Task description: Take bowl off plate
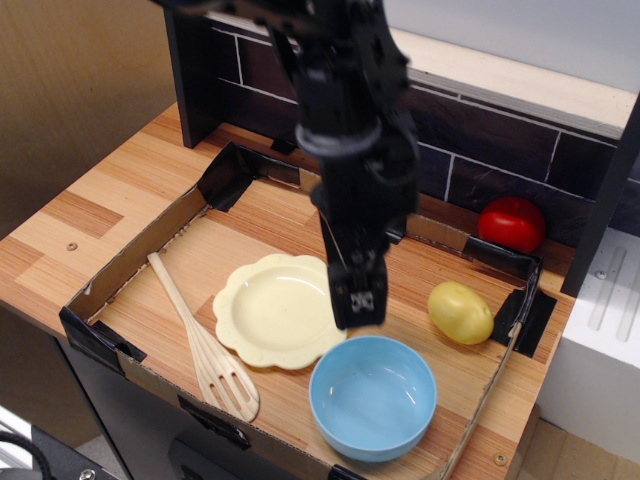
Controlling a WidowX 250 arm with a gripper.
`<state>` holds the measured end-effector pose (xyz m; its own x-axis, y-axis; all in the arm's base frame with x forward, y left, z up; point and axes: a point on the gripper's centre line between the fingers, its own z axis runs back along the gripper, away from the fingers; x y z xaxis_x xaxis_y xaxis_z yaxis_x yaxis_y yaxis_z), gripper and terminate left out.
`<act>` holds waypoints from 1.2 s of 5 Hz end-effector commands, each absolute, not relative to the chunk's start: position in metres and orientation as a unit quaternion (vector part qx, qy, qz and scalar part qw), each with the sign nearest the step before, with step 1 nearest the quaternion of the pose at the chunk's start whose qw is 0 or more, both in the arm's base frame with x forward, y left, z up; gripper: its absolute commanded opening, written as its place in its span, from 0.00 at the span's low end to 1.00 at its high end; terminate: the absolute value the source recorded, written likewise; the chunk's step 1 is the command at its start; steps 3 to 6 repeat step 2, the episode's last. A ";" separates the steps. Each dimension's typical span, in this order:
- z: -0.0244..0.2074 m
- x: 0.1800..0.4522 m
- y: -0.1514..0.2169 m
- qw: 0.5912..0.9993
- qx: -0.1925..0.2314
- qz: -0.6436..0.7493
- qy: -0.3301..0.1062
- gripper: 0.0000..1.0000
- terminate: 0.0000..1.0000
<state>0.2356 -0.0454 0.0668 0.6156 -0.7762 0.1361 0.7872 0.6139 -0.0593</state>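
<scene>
Bowl [372, 397]: light blue, glossy, upright, empty. It rests on the wooden floor of the tray, off the plate, at the plate's front-right. Its rim lies just beside the plate's scalloped edge; whether the two touch cannot be told.

Plate [275, 309]: pale cream-yellow, flower-like rim, lying flat on the tray floor. Nothing sits on it. The arm covers part of its right edge.

Gripper [359, 312]: black, pointing downward, hanging in the air above the gap between the plate's right rim and the bowl's back rim. It holds nothing and is clear of the bowl. The fingertips show as one dark block, so whether they stand apart or together cannot be told.

Arm [352, 150]: black, reaching down from the top of the view, behind and above the plate.

Tray [140, 255]: shallow cardboard walls with black tape at the corners, wood-grain floor. It holds the plate and every item listed below except the red one.

Wooden spatula [203, 344]: slotted, lying flat just left of the plate, head toward the front wall.

Yellow potato-like object [460, 312]: on the tray floor, well to the right of the plate, behind the bowl.

Red round object [511, 224]: outside the tray, far right and behind the plate, against the dark brick wall [500, 160].
</scene>
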 end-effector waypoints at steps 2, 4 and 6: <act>0.080 0.243 -0.042 0.896 -0.048 -0.435 -0.074 1.00 1.00; 0.080 0.243 -0.042 0.896 -0.048 -0.435 -0.074 1.00 1.00; 0.080 0.243 -0.042 0.896 -0.048 -0.435 -0.074 1.00 1.00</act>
